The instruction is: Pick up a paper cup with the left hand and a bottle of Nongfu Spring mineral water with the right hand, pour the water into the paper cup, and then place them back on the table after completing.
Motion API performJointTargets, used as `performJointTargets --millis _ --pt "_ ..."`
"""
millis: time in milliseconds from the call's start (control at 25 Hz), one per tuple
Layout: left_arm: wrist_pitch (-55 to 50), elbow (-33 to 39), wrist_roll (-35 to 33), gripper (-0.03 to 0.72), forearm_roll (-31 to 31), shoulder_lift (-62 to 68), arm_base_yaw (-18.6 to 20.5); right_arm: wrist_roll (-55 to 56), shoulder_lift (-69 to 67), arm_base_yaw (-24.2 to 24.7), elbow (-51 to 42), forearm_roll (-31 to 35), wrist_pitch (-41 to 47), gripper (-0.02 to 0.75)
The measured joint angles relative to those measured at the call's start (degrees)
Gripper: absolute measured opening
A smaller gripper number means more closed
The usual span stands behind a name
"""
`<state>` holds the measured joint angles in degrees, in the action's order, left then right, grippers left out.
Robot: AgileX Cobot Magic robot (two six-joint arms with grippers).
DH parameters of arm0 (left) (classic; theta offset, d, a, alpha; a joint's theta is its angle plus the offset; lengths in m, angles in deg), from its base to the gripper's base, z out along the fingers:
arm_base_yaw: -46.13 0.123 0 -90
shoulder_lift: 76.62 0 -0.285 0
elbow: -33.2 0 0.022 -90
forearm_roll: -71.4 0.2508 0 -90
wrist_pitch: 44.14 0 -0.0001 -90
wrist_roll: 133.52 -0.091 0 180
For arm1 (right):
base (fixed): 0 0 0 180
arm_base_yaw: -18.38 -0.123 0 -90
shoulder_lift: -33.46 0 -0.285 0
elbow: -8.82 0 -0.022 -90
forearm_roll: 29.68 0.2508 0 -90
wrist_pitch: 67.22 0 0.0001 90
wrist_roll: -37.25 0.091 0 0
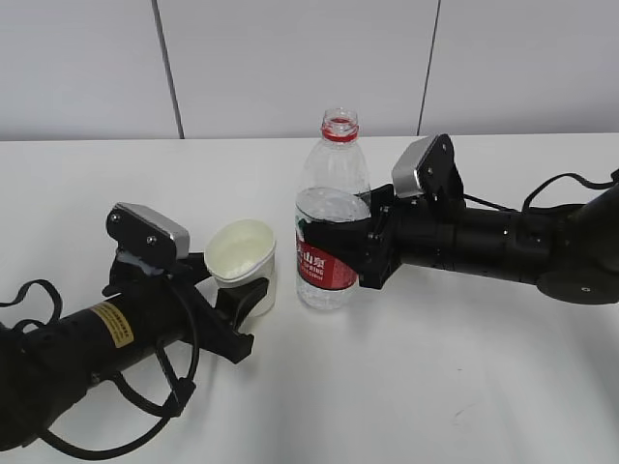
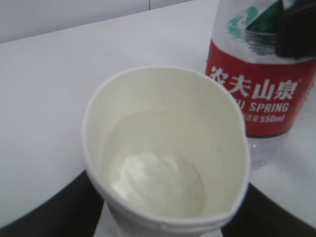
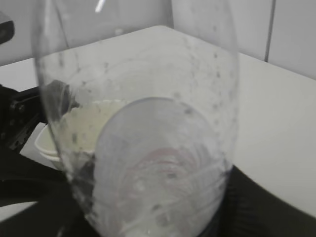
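The white paper cup (image 1: 242, 253) is squeezed oval between the fingers of my left hand (image 1: 242, 292), the gripper with the yellow sticker, low over the white table (image 1: 435, 377). It leans slightly. The left wrist view shows clear water (image 2: 163, 173) in the cup (image 2: 168, 98) with the left hand (image 2: 165, 219) shut round it. My right hand (image 1: 334, 253) is shut on the red-labelled Nongfu Spring bottle (image 1: 332, 155), which is upright, uncapped and part full, with its base just above the table. The right wrist view shows the bottle (image 3: 143, 148) filling the right hand (image 3: 148, 219).
Cup and bottle are close together, about a finger's width apart. A white panelled wall (image 1: 290, 58) runs behind the table's far edge. Black cables (image 1: 145, 406) loop beside the left arm at the front left.
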<state>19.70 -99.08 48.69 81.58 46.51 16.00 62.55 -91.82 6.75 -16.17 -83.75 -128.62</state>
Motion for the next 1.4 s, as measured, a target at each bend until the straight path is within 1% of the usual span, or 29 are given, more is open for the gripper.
performJointTargets --millis 80,240,520,600,680,760,840,920,1000,1120,1240,1280,1400 --pt "0.02 0.0 0.0 0.432 0.74 0.0 0.0 0.0 0.0 0.0 0.0 -0.95 0.22 0.397" --pt "-0.51 0.0 0.0 0.432 0.82 0.0 0.0 -1.04 0.0 0.0 0.0 -0.83 2.05 0.397" --pt "-2.31 0.0 0.39 0.433 0.82 0.0 0.0 -1.43 0.0 0.0 0.0 3.24 4.07 0.396" --pt "-2.6 0.0 1.46 0.457 0.82 0.0 0.0 -1.42 0.0 0.0 0.0 3.53 4.2 0.399" --pt "-2.47 -0.04 4.31 0.531 0.66 0.0 0.0 -1.42 0.0 0.0 0.0 3.53 4.63 0.435" --pt "-2.21 -0.04 5.58 0.608 0.48 0.0 0.0 -1.42 0.0 0.0 0.0 3.53 4.84 0.512" --pt "-2.21 -0.04 5.98 0.65 0.48 0.0 0.0 -1.46 0.0 0.0 0.0 3.53 4.97 0.587" --pt "-2.16 -0.04 6.22 0.663 0.48 0.0 0.0 -1.55 0.0 0.0 0.0 3.53 4.86 0.629" --pt "-2.0 0.45 6.23 0.668 0.48 -0.19 0.0 -1.55 0.0 0.0 0.11 3.0 5.75 0.645" --pt "-1.8 2.88 6.23 0.671 0.48 -1.47 0.0 -0.71 0.0 0.0 0.11 1.42 7.66 0.652" --pt "-1.75 5.6 6.23 0.671 0.08 -3.38 0.0 1.12 0.25 0.0 0.11 -1.58 8.85 0.653" --pt "-1.75 6.4 6.23 0.671 -0.22 -4.05 0.0 2.0 0.68 0.11 0.11 -3.28 10.05 0.64" --pt "-1.87 8.57 6.23 0.665 -1.21 -5.84 0.0 5.04 3.0 0.91 -0.9 -7.44 15.21 0.645"
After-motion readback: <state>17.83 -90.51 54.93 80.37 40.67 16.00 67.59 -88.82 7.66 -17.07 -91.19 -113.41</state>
